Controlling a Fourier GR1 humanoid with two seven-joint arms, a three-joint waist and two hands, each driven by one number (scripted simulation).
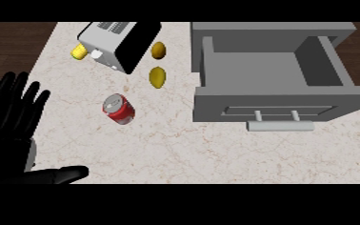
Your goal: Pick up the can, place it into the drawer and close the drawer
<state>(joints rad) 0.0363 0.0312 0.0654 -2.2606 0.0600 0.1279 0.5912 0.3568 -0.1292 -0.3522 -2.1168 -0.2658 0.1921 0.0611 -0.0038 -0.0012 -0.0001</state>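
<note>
One pale marbled bench [211, 157] fills most of what you see, with a strip of dark wood along its left and top edges. On its right side you have the grey drawer [271, 71], pulled open with nothing inside, its front panel and handle [279, 125] facing the lower edge of the view. At the upper left you see a toaster [118, 45], silver and black, set at an angle. At the left edge your left robot hand [20, 109] shows, black, fingers straight and spread apart, holding nothing; a thumb [60, 175] reaches in low beside it. Your right robot hand is out of sight. The red can [118, 108] stands upright on the bench, well left of the drawer and below the toaster. Two yellow lemons [157, 76] sit between toaster and drawer, and a small yellow thing [79, 53] peeks out at the toaster's left.
</note>
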